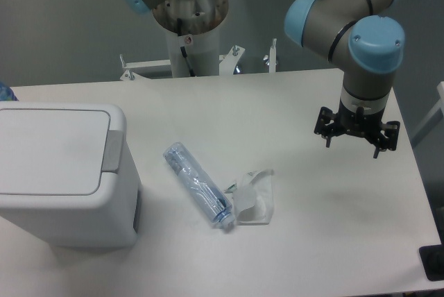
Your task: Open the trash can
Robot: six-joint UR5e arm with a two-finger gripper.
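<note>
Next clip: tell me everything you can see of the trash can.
The trash can is a large, boxy white bin with rounded corners, plastic by the look of it, standing upright on the table at the left edge of the view, partly cut off. Its flat white lid lies closed, with a grey push-tab at the rim on the side facing the bottle. Nothing touches it but the table; the end effector hangs far off to the right.

Single fixed camera, high, opposite arm base (189, 16), looking down across table (312, 241); mid-range.
</note>
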